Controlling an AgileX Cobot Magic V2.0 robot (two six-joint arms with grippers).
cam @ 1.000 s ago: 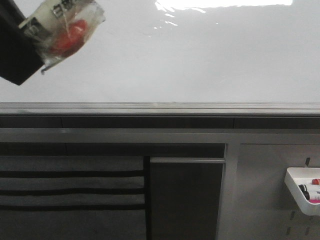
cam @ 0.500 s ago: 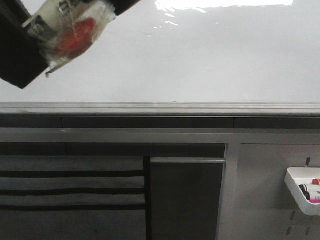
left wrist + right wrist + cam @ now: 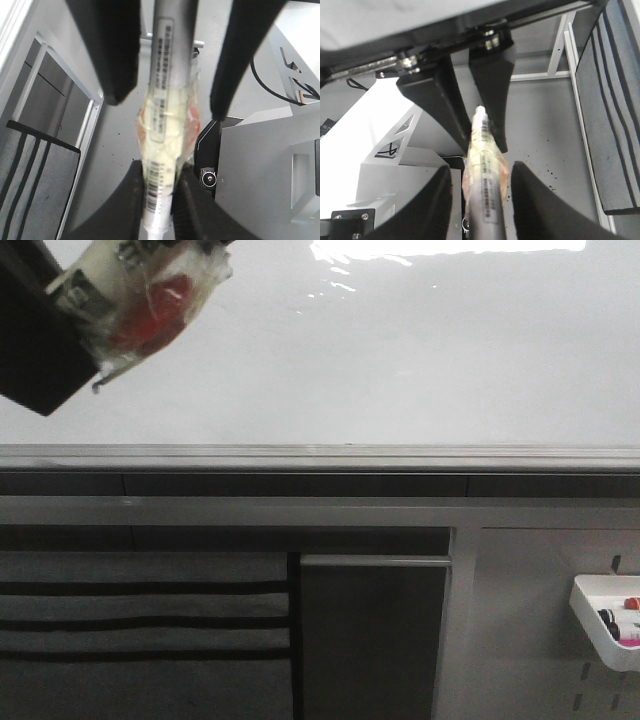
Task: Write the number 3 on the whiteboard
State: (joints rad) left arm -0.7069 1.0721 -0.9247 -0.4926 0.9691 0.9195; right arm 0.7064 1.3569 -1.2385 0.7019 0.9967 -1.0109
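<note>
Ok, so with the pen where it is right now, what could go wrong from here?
1. The left gripper pinches the pen by one end, over crinkly clear wrap, so it could slip or twist.
2. The right gripper straddles the pen with its fingers apart. If the left lets go before the right closes, the pen probably drops.
3. The whiteboard is bare, and glare could hide thin strokes.
</note>
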